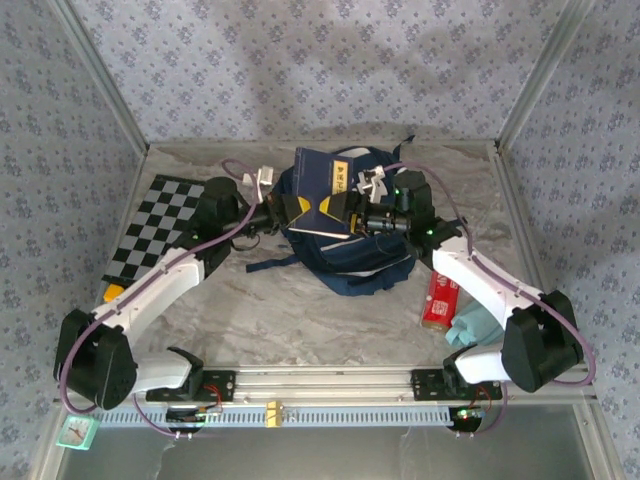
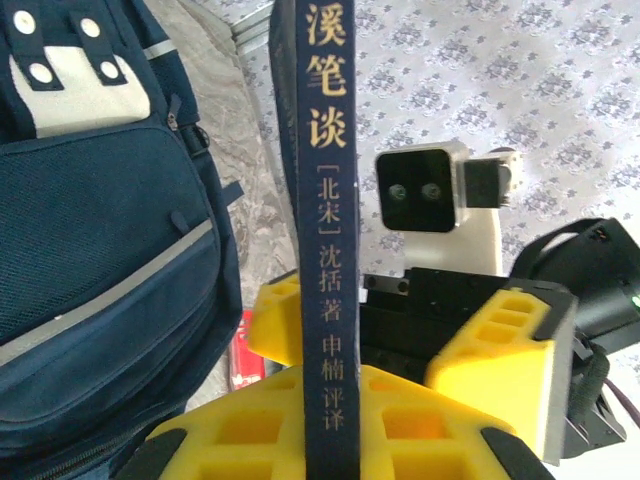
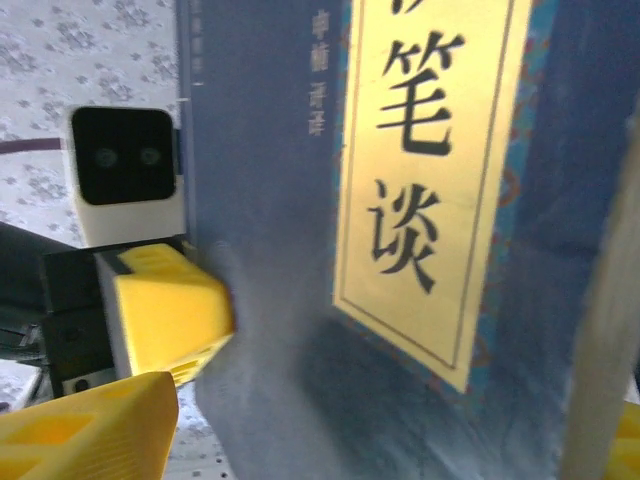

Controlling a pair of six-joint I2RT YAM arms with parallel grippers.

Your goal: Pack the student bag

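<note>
The student bag [image 1: 365, 268] lies in the middle of the table, navy with white patches [image 2: 80, 85]. Above it stands a dark blue book [image 1: 322, 180] with a yellow title label [image 3: 430, 180]. My left gripper [image 1: 284, 208] is shut on the book; its yellow fingers [image 2: 240, 420] press both sides of the spine [image 2: 328, 250]. My right gripper [image 1: 352, 214] is open on the opposite side of the book. One of its yellow fingers [image 3: 80, 430] stands a little off the cover. The book sits between its fingers without being clamped.
A red packet [image 1: 440, 300] and a teal cloth [image 1: 478, 326] lie at the right front. A checkerboard mat [image 1: 160, 225] covers the left side, with a small orange item [image 1: 113, 292] at its near end. Patterned walls enclose the table.
</note>
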